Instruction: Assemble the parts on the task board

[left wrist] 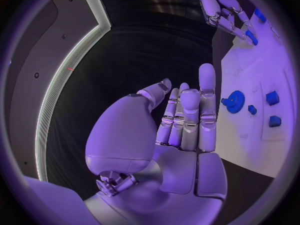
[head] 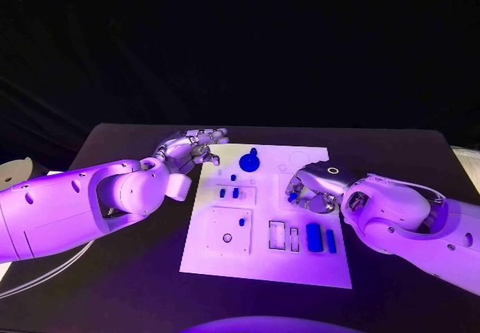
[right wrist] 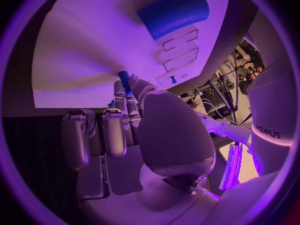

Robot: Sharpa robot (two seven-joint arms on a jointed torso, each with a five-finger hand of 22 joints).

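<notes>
A white task board (head: 262, 267) lies in the middle of a black table (head: 120, 291), its blue parts spread across it. A round blue gear (head: 249, 164) sits near the board's far edge, with small blue pieces (head: 228, 193) just below it toward the robot. On the near right of the board, a blue cylinder (head: 314, 237) lies beside a thinner blue bar (head: 331, 241), next to two rectangular recesses (head: 277, 234). A square plate (head: 229, 231) with a small blue peg occupies the board's near left.

The right hand (head: 312, 191) hovers low over the board's right side, fingers curled in around a small blue part (right wrist: 124, 79), which the wrist view shows pinched at the fingertips (right wrist: 120, 89). The blue cylinder appears large just beyond that hand in the same view.

The left hand (head: 190, 149) hangs at the board's far left corner, off its edge, holding nothing. Its fingers (left wrist: 207, 92) stand extended and close together, the thumb apart from them, with the gear and pieces on the board just beside.
</notes>
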